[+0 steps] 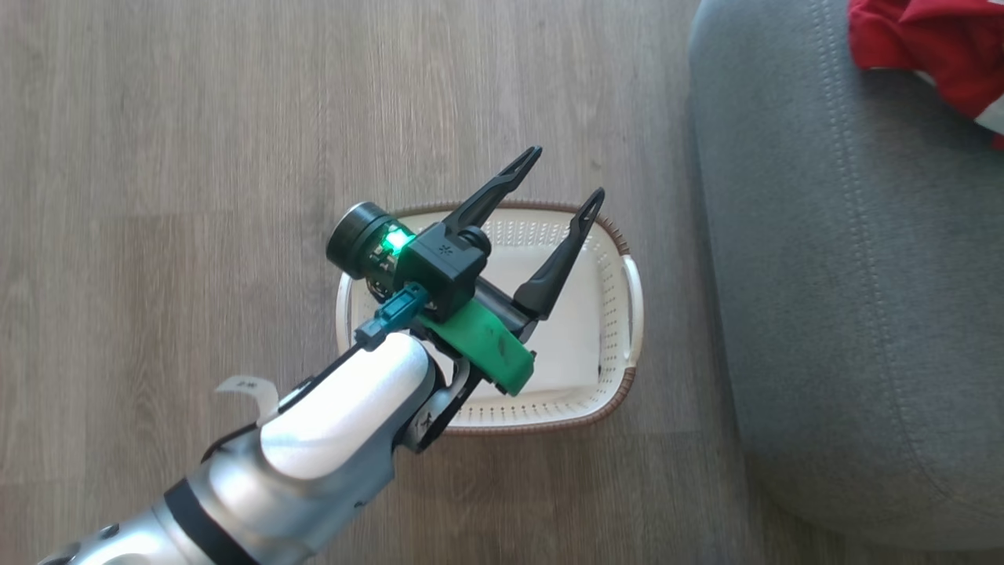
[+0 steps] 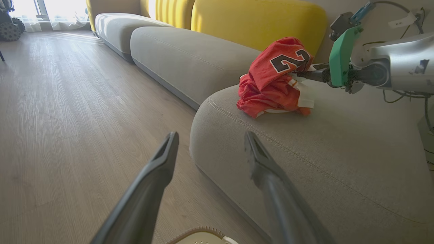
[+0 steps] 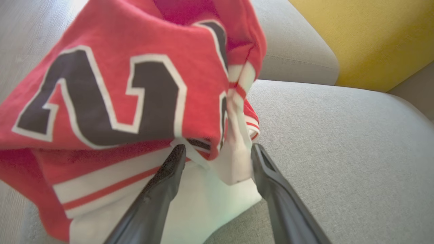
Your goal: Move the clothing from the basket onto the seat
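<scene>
Presently the left claw (image 1: 565, 173) hangs with its fingers spread wide and nothing between them. Directly beneath it sits the basket (image 1: 613, 282) on the wooden floor (image 1: 157, 157). What shows of its bottom past the arm is bare white, with no red cloth seen. Beyond that claw's fingertips rises the rounded edge of the seat (image 1: 823, 314), just beside the basket. Further off, on the seat, the clothing (image 2: 271, 84) rests in a crumpled red heap, numbers outward. The right claw (image 3: 217, 147) is at that heap with its fingers parted; white trim lies loosely between them, not pinched so far as can be judged. Behind the heap stands a yellow back cushion (image 2: 257, 20). Assessment: the transfer appears complete or nearly so. Outstanding are withdrawal of the right claw and a check of the basket portion hidden under the left arm.
</scene>
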